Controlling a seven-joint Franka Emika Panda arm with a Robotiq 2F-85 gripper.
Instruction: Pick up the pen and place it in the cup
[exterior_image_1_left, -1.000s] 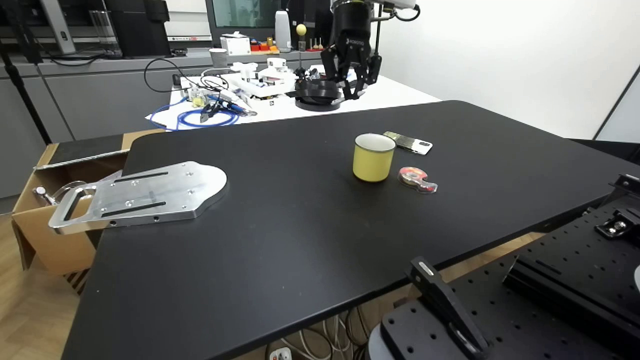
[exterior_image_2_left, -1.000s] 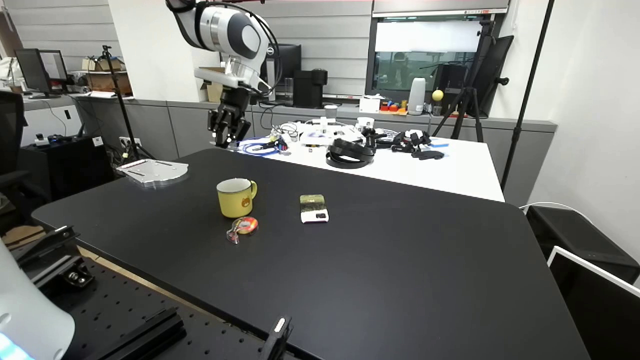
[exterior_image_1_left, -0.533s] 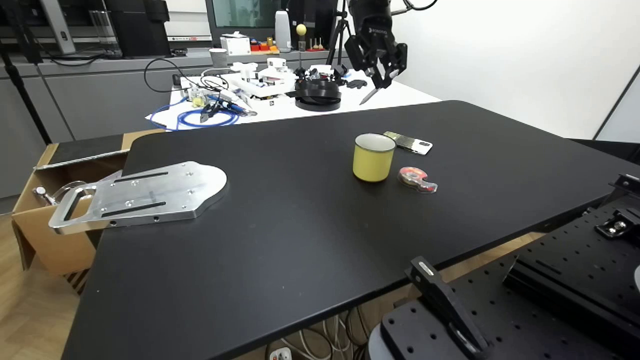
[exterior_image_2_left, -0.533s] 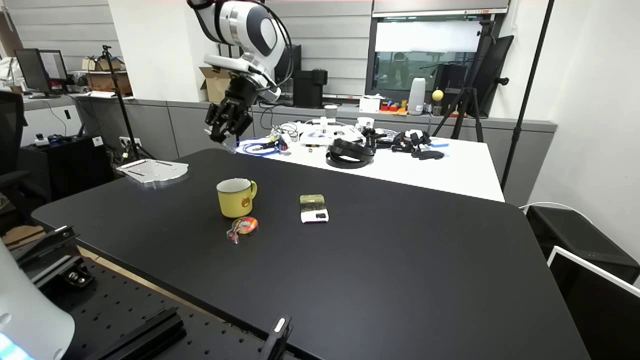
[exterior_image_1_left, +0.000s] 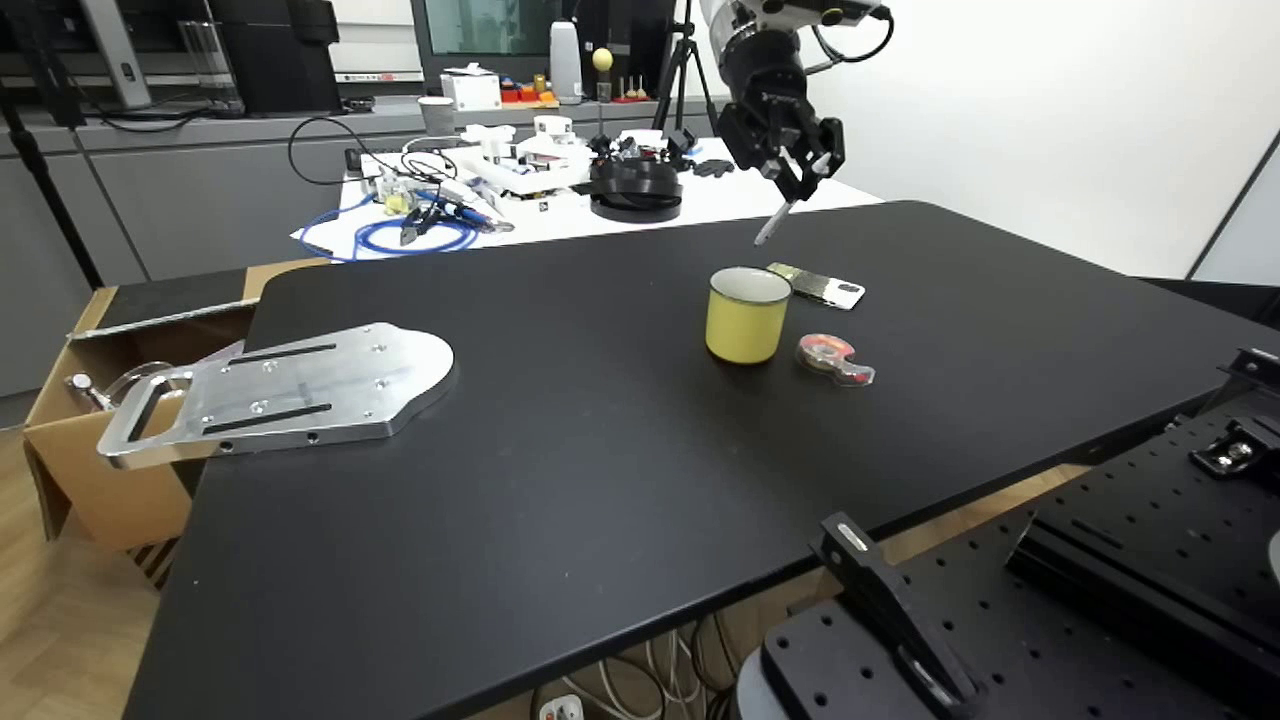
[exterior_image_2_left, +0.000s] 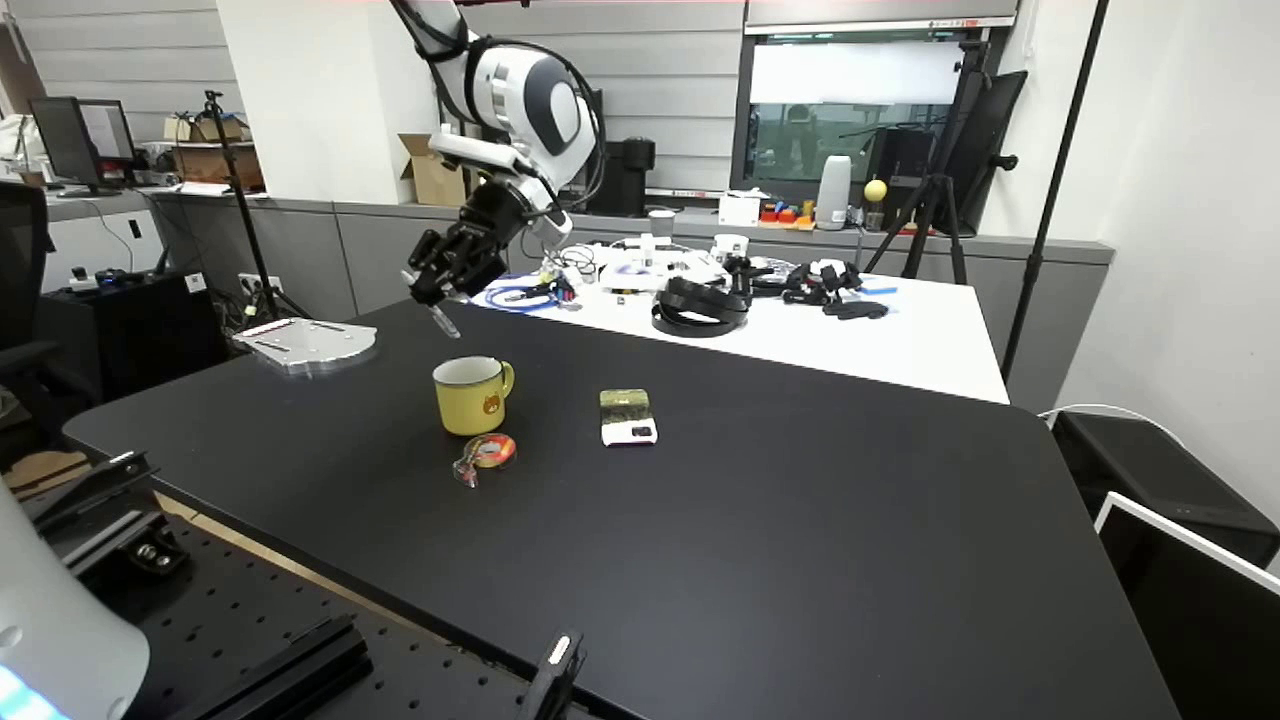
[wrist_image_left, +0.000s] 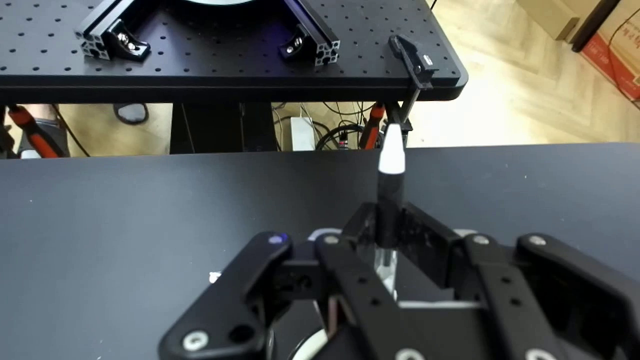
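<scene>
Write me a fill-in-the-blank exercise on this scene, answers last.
The black metal gripper is clamped on the slim dark pen, whose tapered end in the wrist view is ____.
In an exterior view, the yellow cylindrical cup shows its curved ____.
Of the flat silver metal plate and the clear plastic tape dispenser, the ____ is nearer the cup.
The pen is held ____ the flat black table, not on it.

Missing words: white; handle; tape dispenser; above.

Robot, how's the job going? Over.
Black hand holds dark, white-tipped pen. Pen tilted in air, not yet inside yellow cylindrical cup. Clear plastic tape dispenser beside cup, likely no obstacle.
</scene>
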